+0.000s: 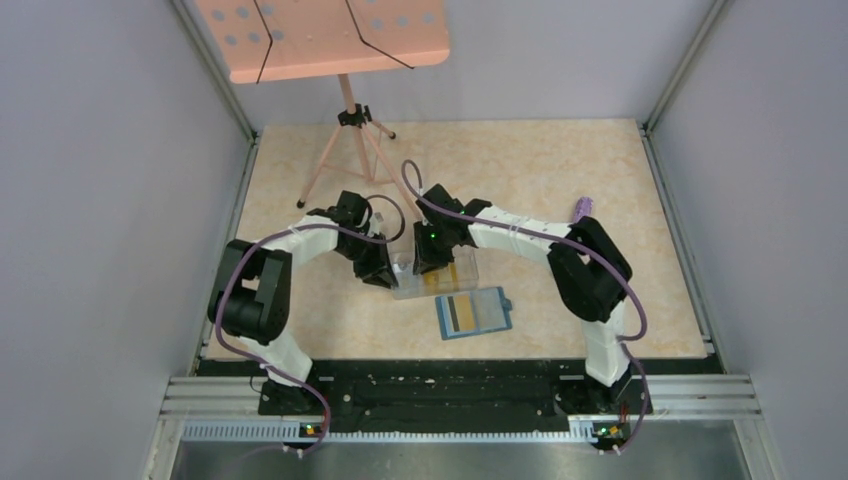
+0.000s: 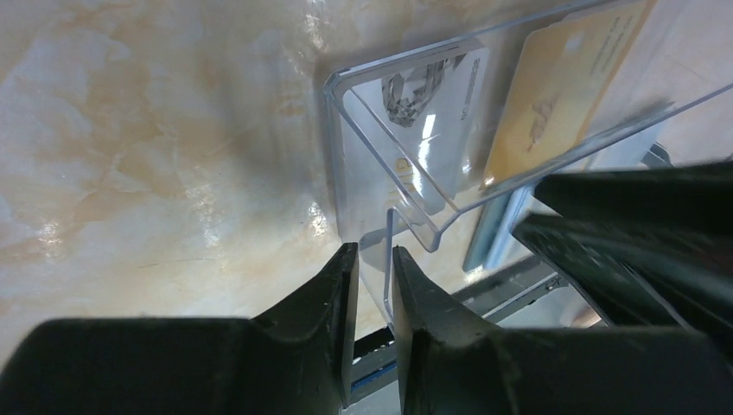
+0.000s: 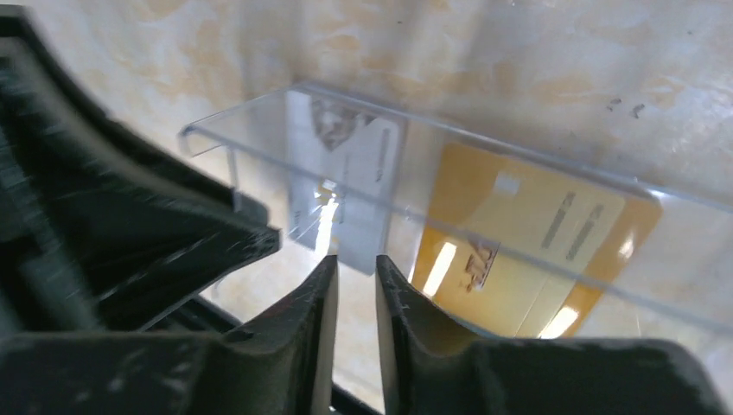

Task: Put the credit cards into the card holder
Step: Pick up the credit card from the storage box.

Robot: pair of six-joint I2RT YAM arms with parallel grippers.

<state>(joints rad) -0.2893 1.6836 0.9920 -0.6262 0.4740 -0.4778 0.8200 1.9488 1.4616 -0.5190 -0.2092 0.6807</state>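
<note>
Arms meet over the clear plastic box at the middle of the overhead frame, on the marbled table; inside the box lean two credit cards, a pale grey credit card and beside it a gold credit card. In its own camera the left gripper sits at the lower centre with its jaws a narrow slit apart; one thin end pane of the box stands in that slit, with daylight beside it. The right gripper shows the same narrow slit, and the pale card's lower edge meets its fingertips; I cannot tell whether it pinches the card. Just below and right of the box in the overhead frame lies the teal card holder, opened flat, with a striped gold card on it; a pink music stand fills the top left.
</note>
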